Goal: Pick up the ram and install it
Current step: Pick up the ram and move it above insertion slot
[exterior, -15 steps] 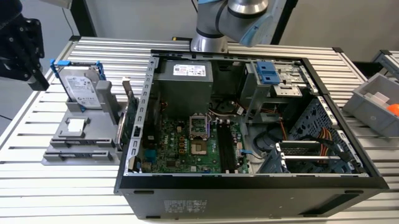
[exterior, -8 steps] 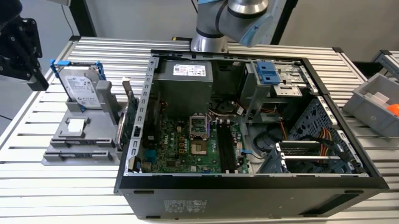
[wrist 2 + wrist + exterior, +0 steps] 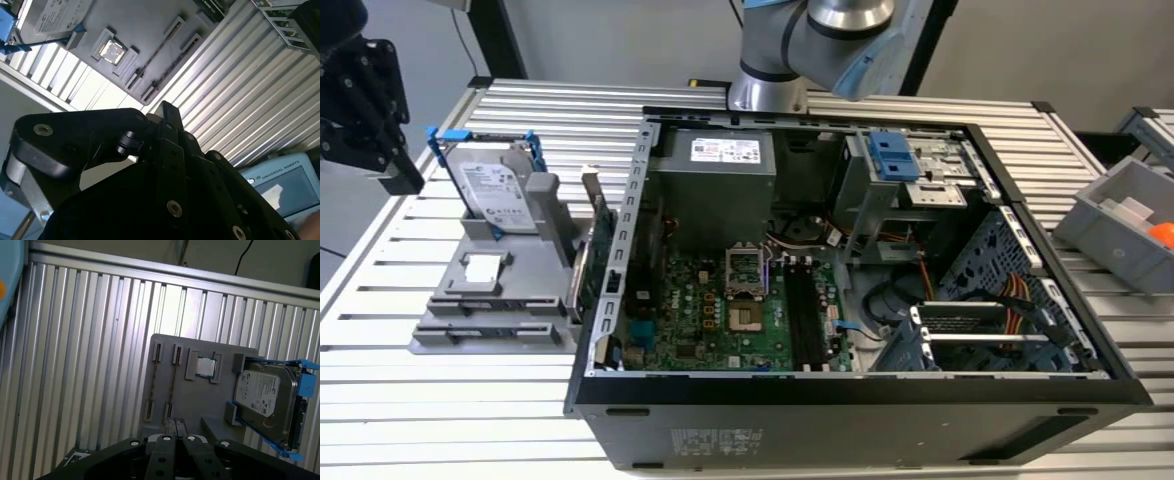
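Note:
My gripper (image 3: pixel 403 183) hangs above the slatted table at the exterior view's left, beside the grey fixture tray (image 3: pixel 447 335). In the first wrist view its fingertips (image 3: pixel 169 426) sit pressed together with nothing between them, overlapping the tray's near part in the picture. The tray has two long narrow slots (image 3: pixel 171 375) with thin dark strips in them; I cannot tell whether either is the ram. These slots also appear in the second wrist view (image 3: pixel 150 70). The open computer case (image 3: pixel 854 390) lies on its side, with the motherboard's long memory slots (image 3: pixel 803 315) facing up.
On the tray stand a hard drive in a blue bracket (image 3: pixel 494 190), a processor chip (image 3: pixel 205 367) and an upright green card (image 3: pixel 594 260). The arm's base (image 3: pixel 767 90) rises behind the case. A grey bin (image 3: pixel 1127 225) sits at the exterior view's right.

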Robot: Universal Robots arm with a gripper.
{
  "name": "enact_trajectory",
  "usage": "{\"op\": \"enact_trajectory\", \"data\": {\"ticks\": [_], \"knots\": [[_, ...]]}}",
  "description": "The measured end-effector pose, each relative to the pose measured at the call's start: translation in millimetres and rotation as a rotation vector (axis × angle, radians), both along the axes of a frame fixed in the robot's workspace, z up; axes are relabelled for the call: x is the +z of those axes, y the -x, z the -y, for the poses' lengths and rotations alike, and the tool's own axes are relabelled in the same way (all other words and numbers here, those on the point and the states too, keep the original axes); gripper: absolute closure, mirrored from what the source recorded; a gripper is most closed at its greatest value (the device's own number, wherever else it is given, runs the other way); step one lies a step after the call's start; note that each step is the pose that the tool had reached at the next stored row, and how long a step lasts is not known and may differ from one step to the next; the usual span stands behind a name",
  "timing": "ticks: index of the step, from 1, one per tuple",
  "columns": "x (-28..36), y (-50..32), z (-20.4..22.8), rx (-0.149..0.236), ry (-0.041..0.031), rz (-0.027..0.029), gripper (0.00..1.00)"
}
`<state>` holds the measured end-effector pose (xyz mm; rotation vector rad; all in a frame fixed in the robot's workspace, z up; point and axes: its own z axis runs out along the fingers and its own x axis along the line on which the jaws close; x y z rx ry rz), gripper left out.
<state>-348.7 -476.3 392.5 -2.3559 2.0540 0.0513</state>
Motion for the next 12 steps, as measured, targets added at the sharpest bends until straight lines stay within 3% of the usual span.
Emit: {"op": "enact_trajectory", "data": {"ticks": [8, 9, 12], "knots": [[0.0, 0.1, 0.0, 0.0, 0.0, 0.0, 1.0], [0.0, 0.0, 0.0, 0.0, 0.0, 0.0, 0.0], [0.0, 0.1, 0.0, 0.0, 0.0, 0.0, 0.0]]}}
